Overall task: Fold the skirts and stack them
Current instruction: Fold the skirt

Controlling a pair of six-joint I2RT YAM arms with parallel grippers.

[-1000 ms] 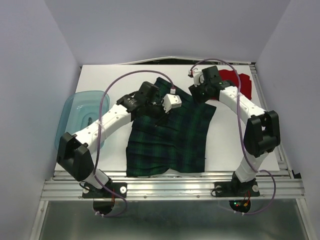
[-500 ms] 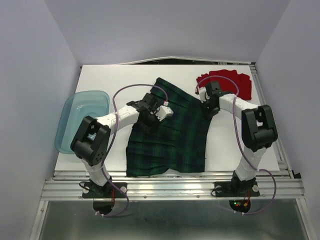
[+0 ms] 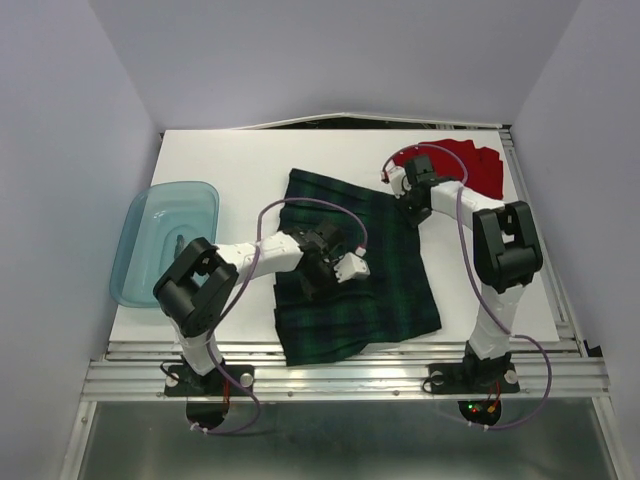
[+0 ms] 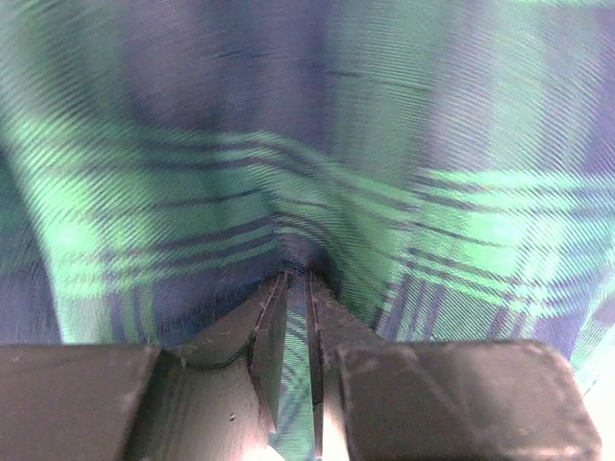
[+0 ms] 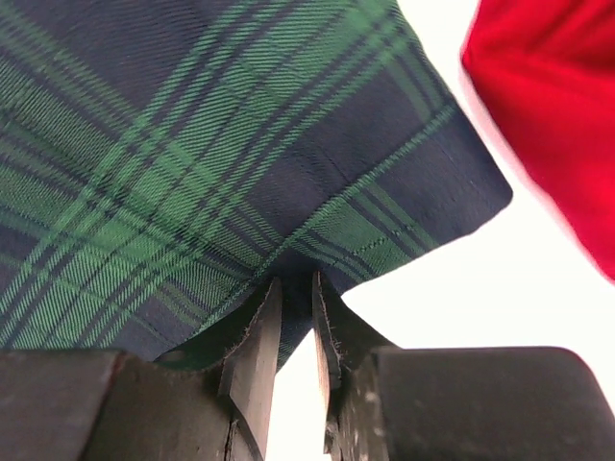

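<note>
The green-and-navy plaid skirt [image 3: 375, 270] lies spread flat in the middle of the table. My left gripper [image 3: 316, 284] rests low on its left part and is shut on a pinch of plaid cloth [image 4: 317, 173], with fabric showing between the jaws [image 4: 298, 280]. My right gripper [image 3: 415, 208] is at the skirt's far right corner, shut on the plaid edge [image 5: 317, 192] just short of the corner [image 5: 296, 284]. The red skirt [image 3: 468, 164] lies bunched at the far right, and it also shows in the right wrist view [image 5: 548, 115].
A translucent teal tub [image 3: 165, 240] sits at the table's left edge. White table surface [image 3: 220, 165] shows behind and left of the plaid skirt. A metal rail [image 3: 340, 375] runs along the near edge.
My left gripper has moved toward the near right and my right gripper slightly back. The plaid skirt has shifted and turned.
</note>
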